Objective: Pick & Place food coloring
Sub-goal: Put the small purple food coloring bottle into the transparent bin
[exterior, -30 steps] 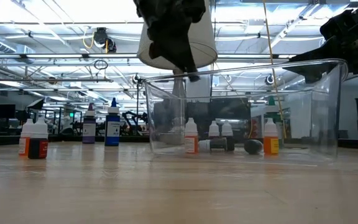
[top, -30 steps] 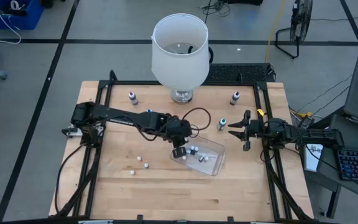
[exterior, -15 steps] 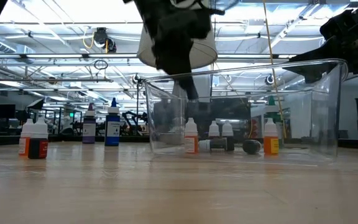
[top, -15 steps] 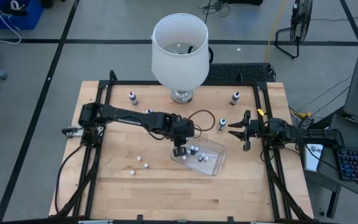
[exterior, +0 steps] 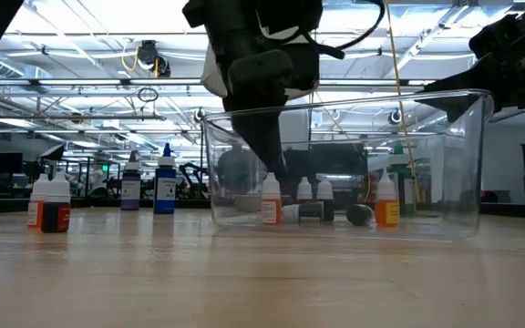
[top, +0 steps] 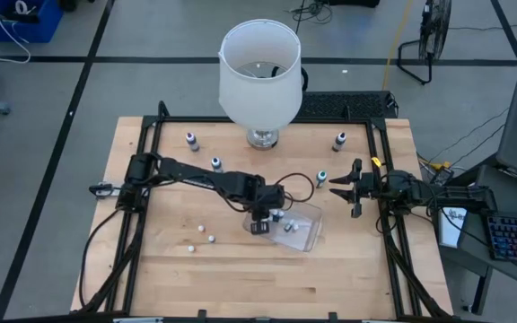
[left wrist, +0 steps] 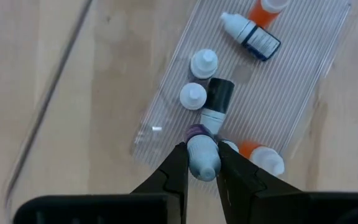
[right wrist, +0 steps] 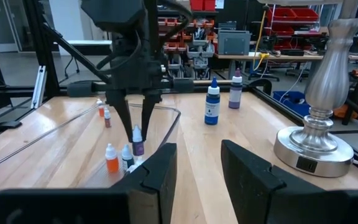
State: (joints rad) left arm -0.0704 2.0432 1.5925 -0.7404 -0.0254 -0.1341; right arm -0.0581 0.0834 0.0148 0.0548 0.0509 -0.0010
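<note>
Reaching farther over the clear tub (top: 296, 227), the left gripper (left wrist: 201, 163) has come down inside it, pinching a purple-bodied food coloring bottle (left wrist: 202, 157) just above at least six bottles already in. Several bottles are left on the table (top: 240, 278), toward its far edge and left side. Near the right edge waits the right gripper (top: 348, 191), fingers spread.

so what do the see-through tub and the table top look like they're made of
Clear rectangular tub: looks like thin glossy plastic; the bottles inside and the room behind show through, and its floor appears ribbed in the left wrist view. Pale wooden table top: likely butcher-block wood, matte, with visible plank lines and grain.
</note>
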